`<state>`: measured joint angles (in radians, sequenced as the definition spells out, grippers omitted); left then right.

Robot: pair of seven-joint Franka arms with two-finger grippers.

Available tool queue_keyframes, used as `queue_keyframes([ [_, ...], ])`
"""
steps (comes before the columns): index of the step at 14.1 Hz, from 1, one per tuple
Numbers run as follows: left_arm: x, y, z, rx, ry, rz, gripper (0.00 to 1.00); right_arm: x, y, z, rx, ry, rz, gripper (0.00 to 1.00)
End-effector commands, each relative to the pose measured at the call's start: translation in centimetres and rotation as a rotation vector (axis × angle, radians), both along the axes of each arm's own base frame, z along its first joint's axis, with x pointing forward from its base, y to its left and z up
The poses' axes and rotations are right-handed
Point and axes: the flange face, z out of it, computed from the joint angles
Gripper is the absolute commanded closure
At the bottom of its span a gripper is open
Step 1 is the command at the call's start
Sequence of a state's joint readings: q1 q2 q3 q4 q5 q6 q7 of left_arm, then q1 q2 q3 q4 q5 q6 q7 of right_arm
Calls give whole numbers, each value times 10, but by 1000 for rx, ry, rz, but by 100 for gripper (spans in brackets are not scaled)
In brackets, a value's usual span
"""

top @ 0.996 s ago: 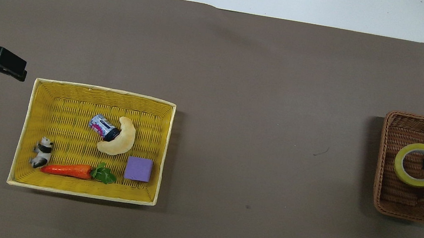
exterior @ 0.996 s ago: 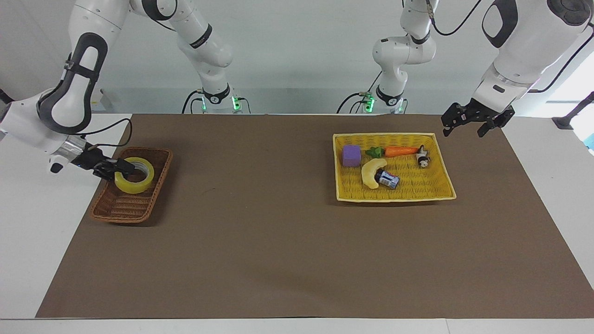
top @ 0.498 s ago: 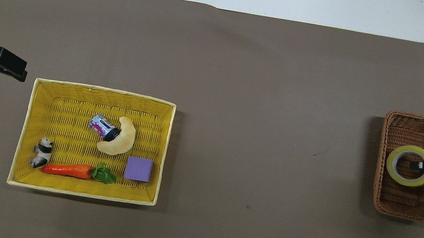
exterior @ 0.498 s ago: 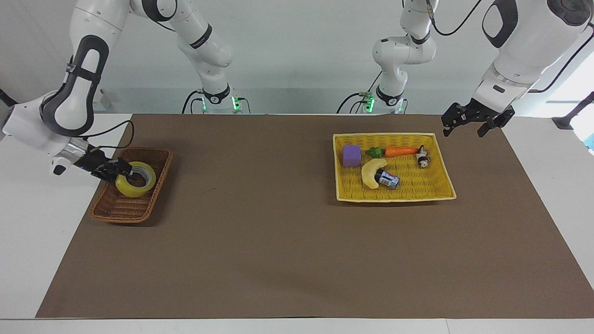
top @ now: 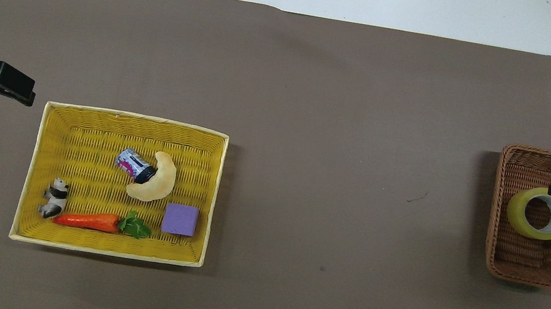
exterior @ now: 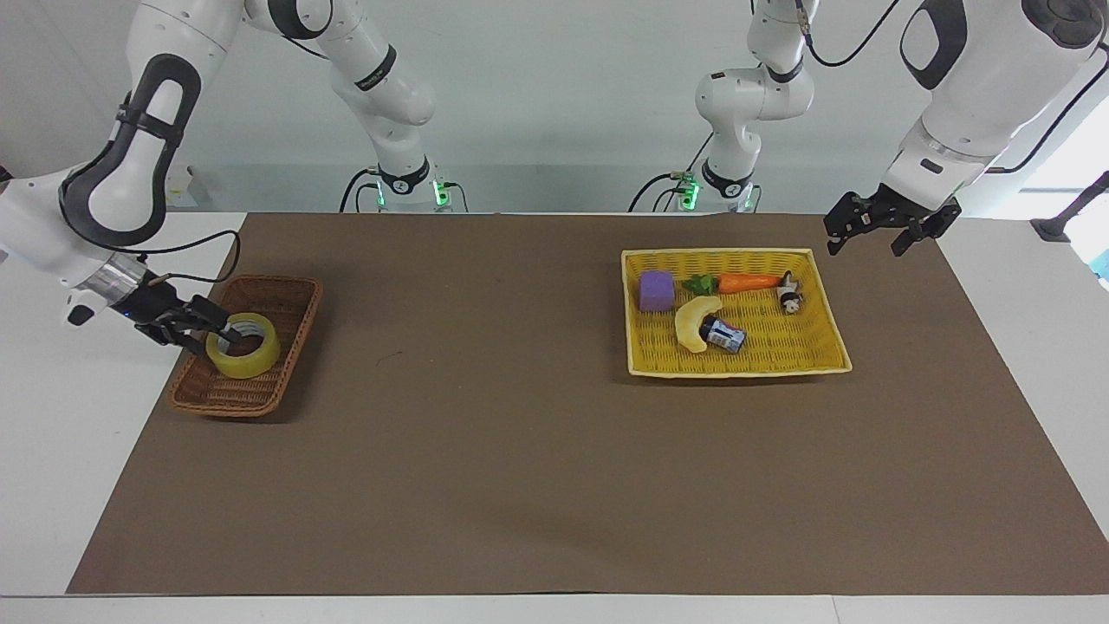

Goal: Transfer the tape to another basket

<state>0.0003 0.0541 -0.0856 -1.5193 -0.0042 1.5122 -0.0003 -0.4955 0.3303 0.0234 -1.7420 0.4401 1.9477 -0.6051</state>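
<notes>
One tape (exterior: pixel 243 346) in basket (exterior: pixel 251 392) | right gripper (exterior: pixel 213 328) fingers open at its rim | left gripper (exterior: pixel 877 232) fingers spread

Tape (exterior: pixel 243 346) lay in the basket (exterior: pixel 251 394) toward the right arm's end of the counter (exterior: pixel 485 451), right gripper (exterior: pixel 220 329) at the roll's rim, left gripper (exterior: pixel 877 231) hung, jaws spread, by the yellow tray (exterior: pixel 814 351) holding banana (exterior: pixel 691 322), carrot (exterior: pixel 749 282), purple block (exterior: pixel 657 290).
</notes>
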Motion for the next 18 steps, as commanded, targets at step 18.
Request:
queue_keyframes([
  [18, 1, 2, 3, 8, 13, -10, 0, -7, 275, 225, -397, 71, -223, 0],
])
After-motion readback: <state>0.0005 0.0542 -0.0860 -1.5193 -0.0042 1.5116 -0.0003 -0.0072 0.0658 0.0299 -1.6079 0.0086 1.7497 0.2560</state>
